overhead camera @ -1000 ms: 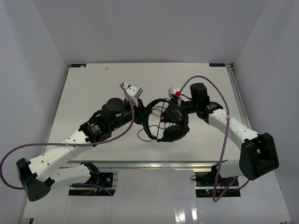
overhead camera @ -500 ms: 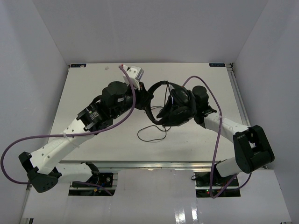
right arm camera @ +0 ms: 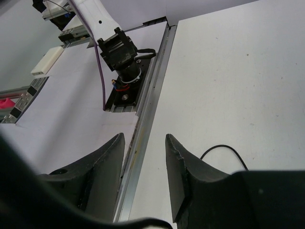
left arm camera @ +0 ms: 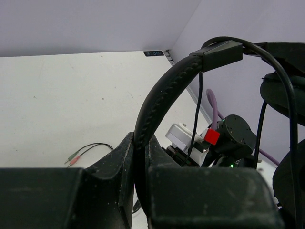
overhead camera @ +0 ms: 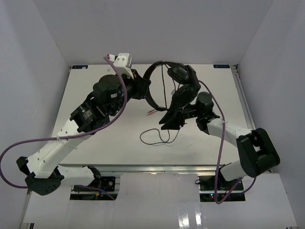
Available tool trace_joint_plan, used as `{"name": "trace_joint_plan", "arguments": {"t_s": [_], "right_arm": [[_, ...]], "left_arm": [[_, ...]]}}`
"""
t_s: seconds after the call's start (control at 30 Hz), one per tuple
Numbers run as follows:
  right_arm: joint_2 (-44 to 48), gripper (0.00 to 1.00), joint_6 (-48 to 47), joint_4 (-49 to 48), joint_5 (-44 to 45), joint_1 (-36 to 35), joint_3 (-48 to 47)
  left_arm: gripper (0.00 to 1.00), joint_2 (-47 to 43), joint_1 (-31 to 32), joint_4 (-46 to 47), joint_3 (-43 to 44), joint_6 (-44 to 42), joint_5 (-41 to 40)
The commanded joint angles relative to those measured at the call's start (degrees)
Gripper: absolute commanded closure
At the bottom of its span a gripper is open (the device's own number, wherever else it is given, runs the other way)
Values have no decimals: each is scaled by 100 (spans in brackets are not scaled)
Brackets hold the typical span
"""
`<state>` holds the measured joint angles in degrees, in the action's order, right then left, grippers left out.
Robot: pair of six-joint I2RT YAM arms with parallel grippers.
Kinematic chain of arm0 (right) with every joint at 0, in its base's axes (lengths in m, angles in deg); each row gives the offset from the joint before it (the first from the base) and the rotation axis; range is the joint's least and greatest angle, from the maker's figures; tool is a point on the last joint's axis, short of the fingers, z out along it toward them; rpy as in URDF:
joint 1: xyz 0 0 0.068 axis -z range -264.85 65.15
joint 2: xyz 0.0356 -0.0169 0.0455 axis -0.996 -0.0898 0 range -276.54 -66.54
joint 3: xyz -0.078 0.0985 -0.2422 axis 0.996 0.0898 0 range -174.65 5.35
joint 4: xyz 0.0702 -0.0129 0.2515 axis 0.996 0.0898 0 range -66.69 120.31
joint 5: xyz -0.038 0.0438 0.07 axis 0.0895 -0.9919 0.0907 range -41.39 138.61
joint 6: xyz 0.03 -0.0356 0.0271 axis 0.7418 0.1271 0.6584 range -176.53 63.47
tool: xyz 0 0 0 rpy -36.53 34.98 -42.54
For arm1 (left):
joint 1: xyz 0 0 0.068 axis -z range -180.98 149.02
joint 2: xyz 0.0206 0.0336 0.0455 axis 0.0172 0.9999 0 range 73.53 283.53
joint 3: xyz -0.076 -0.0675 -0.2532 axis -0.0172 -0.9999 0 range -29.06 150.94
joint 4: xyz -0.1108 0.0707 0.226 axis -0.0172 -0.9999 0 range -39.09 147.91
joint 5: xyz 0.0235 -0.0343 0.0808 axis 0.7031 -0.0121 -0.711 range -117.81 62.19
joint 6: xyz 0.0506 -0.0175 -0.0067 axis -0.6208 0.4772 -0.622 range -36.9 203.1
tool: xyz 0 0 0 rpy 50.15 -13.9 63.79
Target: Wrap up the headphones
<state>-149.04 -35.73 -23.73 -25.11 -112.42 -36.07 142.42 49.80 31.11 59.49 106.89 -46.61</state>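
The black headphones [overhead camera: 183,76] hang in the air above the table's far middle. My left gripper [overhead camera: 143,88] is shut on the thin headband [left arm camera: 164,90], which arches up from between its fingers [left arm camera: 114,162]. The two earcups [overhead camera: 183,95] dangle to the right. The thin black cord [overhead camera: 157,137] drops to the table and loops there; its plug ends [left arm camera: 71,157] lie flat. My right gripper [overhead camera: 167,123] is open and empty, low under the earcups, with its fingers [right arm camera: 174,152] apart above the table's middle. A bit of cord [right arm camera: 224,149] lies beside it.
The metal rail [right arm camera: 147,109] along the table's near edge and the left arm's base [right arm camera: 119,47] show in the right wrist view. Purple robot cables [overhead camera: 119,102] trail along both arms. White walls enclose the table [overhead camera: 95,86] on three sides.
My left gripper has lifted the headphones higher up and toward the far side. The cord now trails down to the table. My right gripper has come away and sits lower, open.
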Motion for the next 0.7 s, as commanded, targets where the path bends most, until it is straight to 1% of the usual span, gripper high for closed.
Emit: {"name": "trace_joint_plan", "arguments": {"t_s": [0.0,0.23,0.43,0.67], "right_arm": [[260,54,-140,-71,-74,-44,54],[359,53,-334,163,-73,-38,72],[383,45,-536,395,-98,-36,39],[423,48,-739,617,-121,-33,47]], "left_arm": [[100,-262,30,219,355,164,-479],[100,-467,28,227,417,124,-755],[100,-643,28,211,307,125,-626],[100,-727,28,201,321,56,-818]]}}
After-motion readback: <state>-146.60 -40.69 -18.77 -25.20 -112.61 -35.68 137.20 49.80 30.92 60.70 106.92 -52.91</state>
